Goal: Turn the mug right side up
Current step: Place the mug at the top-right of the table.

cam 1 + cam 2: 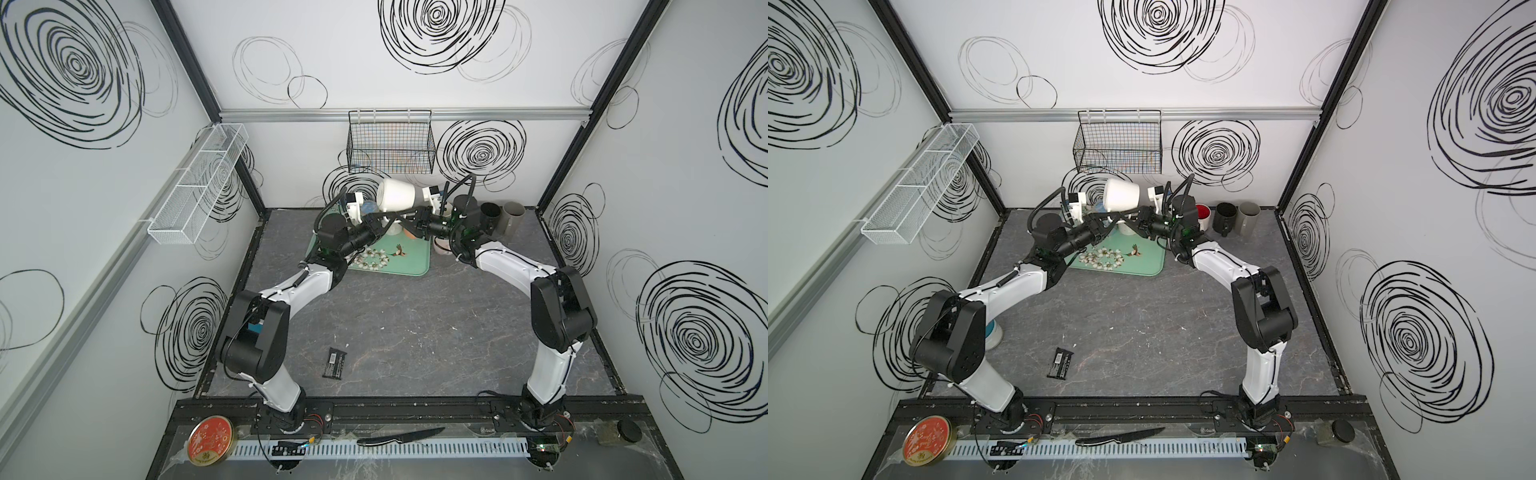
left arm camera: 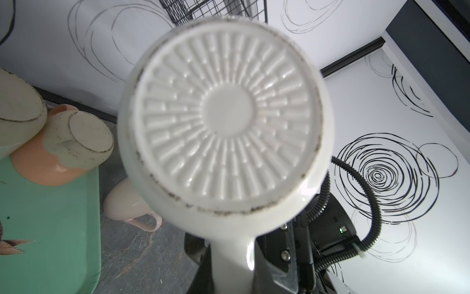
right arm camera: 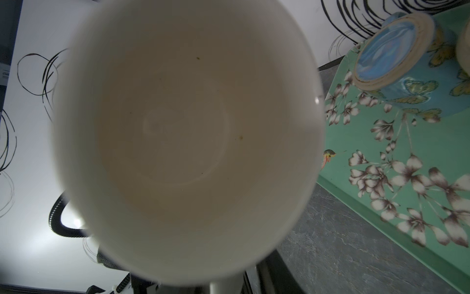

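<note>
The glossy white ceramic mug (image 1: 400,195) hangs on its side above the 12 o'clock edge of the green floral tray (image 1: 413,262). Its round, radially ribbed base (image 2: 225,109) is exposed. The left gripper (image 1: 388,217) is clenched on the flat strap handle (image 2: 229,259). Whether the right gripper (image 1: 409,220) grasps anything cannot be told.

The white mug (image 1: 400,196) is up in the air and lies on its side, about level. Its ribbed bottom, with a dirty dark ring around it, looks to my left side, and its empty mouth looks to my right side. Inside are a few small brown spots. The handle is on the under side.
</note>
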Robot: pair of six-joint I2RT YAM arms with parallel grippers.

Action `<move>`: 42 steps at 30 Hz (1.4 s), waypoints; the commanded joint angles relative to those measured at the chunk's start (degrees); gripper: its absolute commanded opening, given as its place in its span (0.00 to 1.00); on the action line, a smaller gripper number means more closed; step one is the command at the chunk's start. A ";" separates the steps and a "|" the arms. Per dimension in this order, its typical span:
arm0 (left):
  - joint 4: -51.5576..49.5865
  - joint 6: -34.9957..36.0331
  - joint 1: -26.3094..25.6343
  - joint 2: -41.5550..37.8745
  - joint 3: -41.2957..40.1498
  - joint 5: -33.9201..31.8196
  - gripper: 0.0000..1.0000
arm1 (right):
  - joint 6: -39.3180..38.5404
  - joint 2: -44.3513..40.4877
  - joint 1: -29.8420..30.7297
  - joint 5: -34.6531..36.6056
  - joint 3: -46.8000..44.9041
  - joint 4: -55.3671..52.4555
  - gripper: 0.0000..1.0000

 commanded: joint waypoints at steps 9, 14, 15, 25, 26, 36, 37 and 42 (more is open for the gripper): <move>11.30 -0.78 -1.75 -2.63 3.52 3.23 0.00 | 5.58 0.36 -0.70 -2.37 -0.02 11.51 0.23; 8.64 0.46 -1.74 -2.89 3.42 3.33 0.00 | 5.78 -1.54 -1.35 -1.52 -2.84 14.53 0.00; 8.19 0.69 -1.79 -2.95 3.41 3.27 0.00 | 5.82 -1.82 -1.41 -1.44 -3.14 15.00 0.00; 1.87 4.65 -1.85 -4.18 3.66 2.39 0.30 | -0.62 -6.07 -2.27 1.19 -4.84 9.07 0.00; 1.00 5.23 -1.88 -4.36 3.74 2.21 0.32 | -1.52 -6.51 -2.42 1.58 -4.93 7.96 0.00; -6.08 10.06 -1.67 -4.65 5.15 1.19 0.38 | -4.12 -9.42 -4.79 3.59 -7.19 5.12 0.00; -6.97 10.79 -1.62 -4.65 5.30 1.06 0.38 | -4.48 -9.77 -5.17 3.67 -7.36 4.64 0.00; -12.23 14.77 -1.80 -4.65 6.50 -0.80 0.38 | -7.24 -11.89 -7.36 4.25 -8.71 0.94 0.00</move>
